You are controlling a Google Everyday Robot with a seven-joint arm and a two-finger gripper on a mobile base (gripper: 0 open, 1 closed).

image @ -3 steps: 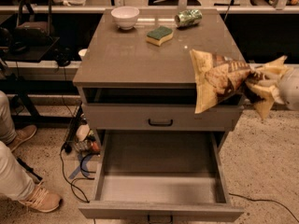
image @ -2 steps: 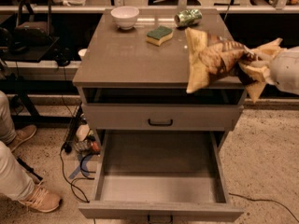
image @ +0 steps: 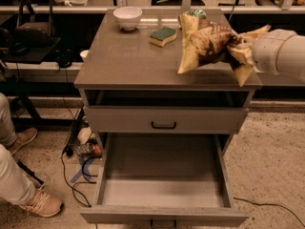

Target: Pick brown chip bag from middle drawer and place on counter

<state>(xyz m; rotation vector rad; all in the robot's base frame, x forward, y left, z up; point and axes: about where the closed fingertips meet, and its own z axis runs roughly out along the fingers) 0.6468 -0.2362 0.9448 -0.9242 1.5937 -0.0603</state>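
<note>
The brown chip bag hangs crumpled in the air over the right part of the counter, its tan edges spread out. My gripper is at the right edge of the counter and is shut on the bag's right end. The white arm reaches in from the right. The middle drawer is pulled wide open below, and its pale floor is bare.
A white bowl stands at the counter's back left. A green-topped yellow sponge lies at the back middle. A green can is partly hidden behind the bag. A person's legs are at the left. Cables lie on the floor.
The gripper has carried the chip bag up and to the left, from beside the cabinet's right front corner to above the counter's right side.
</note>
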